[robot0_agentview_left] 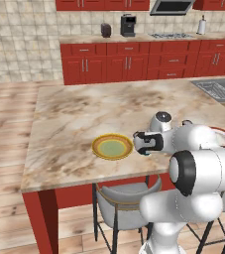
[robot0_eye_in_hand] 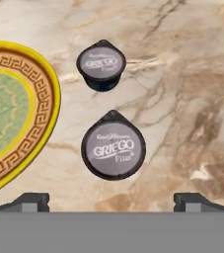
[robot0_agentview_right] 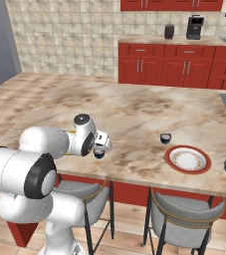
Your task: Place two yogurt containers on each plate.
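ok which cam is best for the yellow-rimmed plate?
Left base view: the yellow-rimmed plate shows whole, lying bare on the marble counter, left of the gripper. The hand view catches just part of its patterned rim and green centre at the left edge. In the right base view the arm covers that spot.

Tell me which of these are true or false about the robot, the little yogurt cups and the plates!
1. Two yogurt cups, the nearer cup and the farther cup, sit on the marble counter beside the yellow plate. True.
2. The pincer is squeezing a cup. False: its tips are spread wide and hold nothing.
3. The yellow plate already has a cup on it. False: its green centre is bare.
4. The red plate has no cups on it. True.
5. A cup stands on the counter close to the red plate. True.
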